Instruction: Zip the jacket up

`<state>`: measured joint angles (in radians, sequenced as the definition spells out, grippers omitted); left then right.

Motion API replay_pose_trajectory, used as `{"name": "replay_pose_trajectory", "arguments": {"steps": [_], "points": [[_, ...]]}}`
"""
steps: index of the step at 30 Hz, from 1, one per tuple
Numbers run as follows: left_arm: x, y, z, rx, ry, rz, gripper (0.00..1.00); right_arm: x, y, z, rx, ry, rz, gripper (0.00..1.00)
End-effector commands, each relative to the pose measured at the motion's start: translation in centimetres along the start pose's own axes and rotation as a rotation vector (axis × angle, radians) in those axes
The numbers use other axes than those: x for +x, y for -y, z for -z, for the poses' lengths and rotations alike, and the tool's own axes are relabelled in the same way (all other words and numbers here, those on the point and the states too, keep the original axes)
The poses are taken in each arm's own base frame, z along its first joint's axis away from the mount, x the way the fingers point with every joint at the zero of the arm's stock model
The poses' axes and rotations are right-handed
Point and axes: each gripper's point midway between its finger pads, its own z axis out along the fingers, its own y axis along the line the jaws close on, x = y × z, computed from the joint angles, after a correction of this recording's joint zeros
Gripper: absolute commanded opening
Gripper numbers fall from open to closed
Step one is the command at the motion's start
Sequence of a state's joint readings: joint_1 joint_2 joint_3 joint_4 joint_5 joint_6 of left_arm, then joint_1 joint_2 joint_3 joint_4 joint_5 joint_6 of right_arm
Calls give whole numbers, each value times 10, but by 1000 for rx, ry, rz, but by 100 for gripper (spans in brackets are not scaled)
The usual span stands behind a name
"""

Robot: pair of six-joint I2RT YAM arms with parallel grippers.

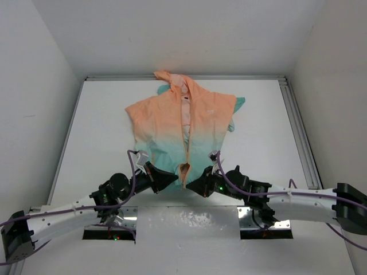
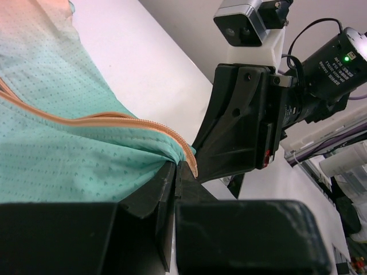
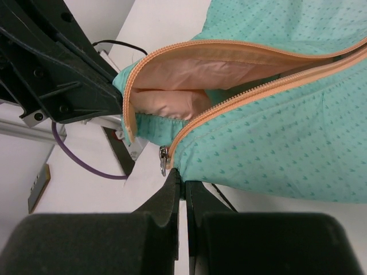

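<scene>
The jacket lies flat on the white table, hood at the far end, peach-orange above and teal below, its orange zipper open down the front. My left gripper is shut on the teal hem of the left front panel, right at the zipper's bottom end. My right gripper is shut on the hem of the other panel, just beside the small metal zipper slider. The peach lining shows between the two zipper halves. The two grippers sit close together.
A metal rail runs along the table's right side, and a wall stands at the far end. The right gripper's body and camera fill the space just beyond my left fingers. A purple cable hangs near the left arm.
</scene>
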<state>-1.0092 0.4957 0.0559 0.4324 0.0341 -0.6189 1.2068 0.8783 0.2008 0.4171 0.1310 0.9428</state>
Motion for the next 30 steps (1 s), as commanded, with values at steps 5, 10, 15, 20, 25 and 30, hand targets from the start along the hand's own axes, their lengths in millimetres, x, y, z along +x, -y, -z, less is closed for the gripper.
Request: {"name": "replay_pose_trajectory", "arguments": {"steps": [5,10,15,20,25,30], "points": [[5,-10,0,-34,24,1,0,-28,-24,-1,-59,88,1,0],[6,-11,-2,-39,20,0,0,-30,-27,1,-68,91,1,0],[7,-12,-2,-40,17,-1,0,-30,-26,2,-68,95,2,0],[9,-13,-2,-46,12,-3,0,-31,-26,2,-68,100,6,0],[9,-12,-2,-38,9,0,0,-31,-22,2,-58,108,9,0],[9,-10,-1,-27,6,4,0,-32,-21,2,-52,113,12,0]]}}
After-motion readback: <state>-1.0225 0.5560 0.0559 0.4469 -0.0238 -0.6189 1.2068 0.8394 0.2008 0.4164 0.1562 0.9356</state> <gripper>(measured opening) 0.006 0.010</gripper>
